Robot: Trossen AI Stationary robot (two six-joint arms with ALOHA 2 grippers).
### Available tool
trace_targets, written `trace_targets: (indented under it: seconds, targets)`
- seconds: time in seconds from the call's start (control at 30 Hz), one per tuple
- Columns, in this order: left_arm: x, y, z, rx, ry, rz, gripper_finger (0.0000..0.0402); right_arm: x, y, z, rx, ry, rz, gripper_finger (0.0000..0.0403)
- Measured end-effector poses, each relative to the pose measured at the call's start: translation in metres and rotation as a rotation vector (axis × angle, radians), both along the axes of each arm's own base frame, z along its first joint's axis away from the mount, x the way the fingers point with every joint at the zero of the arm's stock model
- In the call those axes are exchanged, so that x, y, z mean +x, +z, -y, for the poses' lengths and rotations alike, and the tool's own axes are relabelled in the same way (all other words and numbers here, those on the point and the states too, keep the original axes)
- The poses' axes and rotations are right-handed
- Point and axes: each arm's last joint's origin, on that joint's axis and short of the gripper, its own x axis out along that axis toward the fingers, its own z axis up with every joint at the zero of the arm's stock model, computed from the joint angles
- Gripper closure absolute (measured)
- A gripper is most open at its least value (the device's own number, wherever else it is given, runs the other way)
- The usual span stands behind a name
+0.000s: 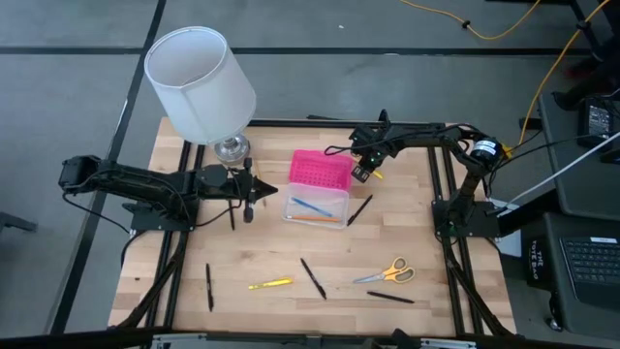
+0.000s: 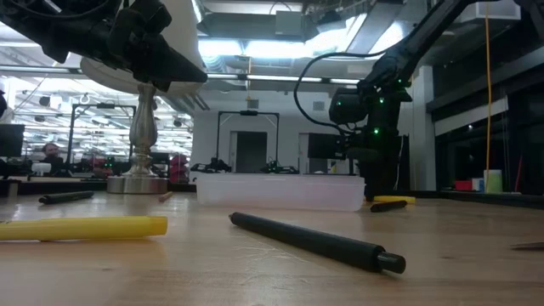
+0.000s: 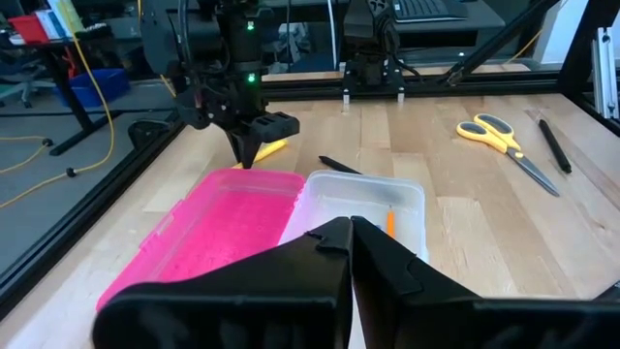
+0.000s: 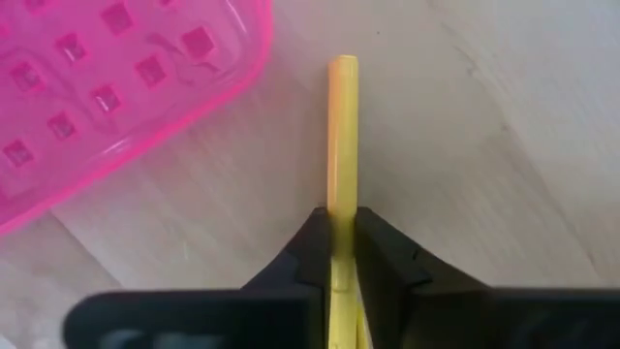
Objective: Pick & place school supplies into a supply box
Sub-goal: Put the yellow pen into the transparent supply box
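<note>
The supply box lies open mid-table: pink lid (image 1: 320,170) toward the far side, clear base (image 1: 316,206) holding a blue and an orange pen. My right gripper (image 4: 337,242) points down just right of the lid, shut on a yellow pencil (image 4: 342,136) that lies on the wood. My left gripper (image 1: 250,201) hangs shut and holding nothing, left of the base. Loose supplies lie near the front: scissors (image 1: 386,274), a yellow marker (image 1: 269,283), black pens (image 1: 312,278). My right gripper pinches the yellow pencil between its two fingers, on the shaft's long sides (image 4: 341,199), well back from the end that shows. The fingers come from above, pointing down, one on each side of the shaft. The pencil lies flat on the table beside the pink lid.
A white-shaded lamp (image 1: 201,82) stands at the far left, its metal base (image 1: 231,147) close to my left arm. A black pen (image 1: 359,208) lies right of the clear base. More black pens (image 1: 208,286) (image 1: 390,298) lie near the front edge.
</note>
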Motion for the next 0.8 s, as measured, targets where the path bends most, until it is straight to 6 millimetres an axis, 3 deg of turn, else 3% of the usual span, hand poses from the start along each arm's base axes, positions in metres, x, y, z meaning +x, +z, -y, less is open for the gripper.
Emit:
trace_targets:
  seconds: [0.23, 0.5, 0.8]
  targets:
    - [0.000, 0.000, 0.000, 0.000, 0.000, 0.000, 0.0397, -0.001, 0.000, 0.000, 0.013, -0.049, -0.003, 0.0354]
    - [0.000, 0.000, 0.000, 0.000, 0.000, 0.000, 0.0399, -0.005, 0.004, -0.003, 0.024, -0.069, -0.010, 0.0368]
    - [0.000, 0.000, 0.000, 0.000, 0.000, 0.000, 0.0398, -0.020, 0.045, -0.013, -0.013, -0.086, 0.027, 0.0365]
